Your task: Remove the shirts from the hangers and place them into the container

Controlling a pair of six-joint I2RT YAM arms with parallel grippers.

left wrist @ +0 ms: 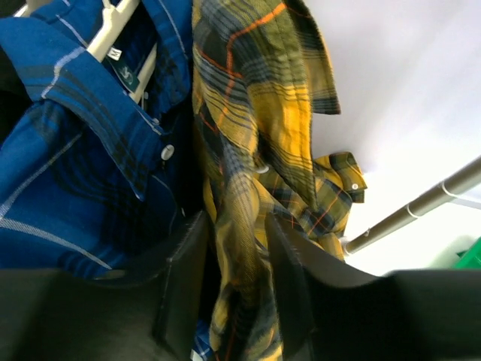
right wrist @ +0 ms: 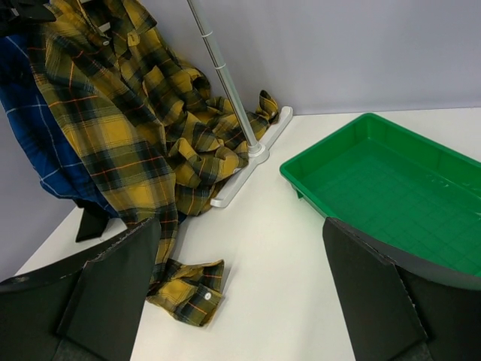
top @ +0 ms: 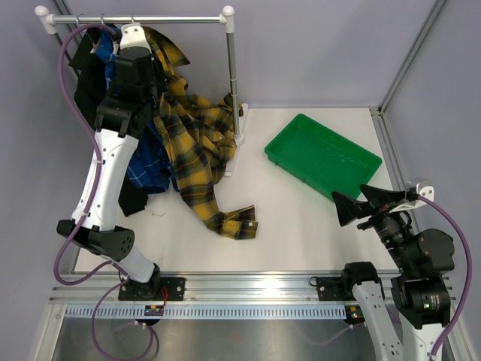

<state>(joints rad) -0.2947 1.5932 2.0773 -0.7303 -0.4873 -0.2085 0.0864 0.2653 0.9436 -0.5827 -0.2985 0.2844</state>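
Two dark fingers [left wrist: 184, 286] of the left gripper [left wrist: 237, 226] stand close on either side of a hanging fold of the yellow plaid shirt [left wrist: 240, 150]. The cloth fills the narrow gap and touches both fingers, so the gripper pinches that shirt high up, close under the rail [top: 135, 19]. Just beside the pinched fold, and touching it, hangs the blue shirt [left wrist: 83, 158], its collar buttoned around a white hanger [left wrist: 113, 30]. In the top view the left arm [top: 113, 165] reaches up from the near edge of the table [top: 301, 233] and covers the middle of the clothes. The black shirt [top: 89, 90] hangs at the rail's left end, the blue one next to it, and the yellow one nearest the rail's upright post [top: 233, 83]. The yellow shirt falls away from the rail in a loose heap, bunched against the post and its white foot [right wrist: 244, 177], and one cuff [top: 237, 223] lies flat on the table in front of that foot. The right gripper [right wrist: 240, 301] has its jaws spread wide with nothing between them, and it hovers above the table well apart from the rail, on the post's side. Between it and the post lies the green tray [top: 323, 154], flat on the table, set at an angle, near the foot but not touching it. All three shirts are at the rail.
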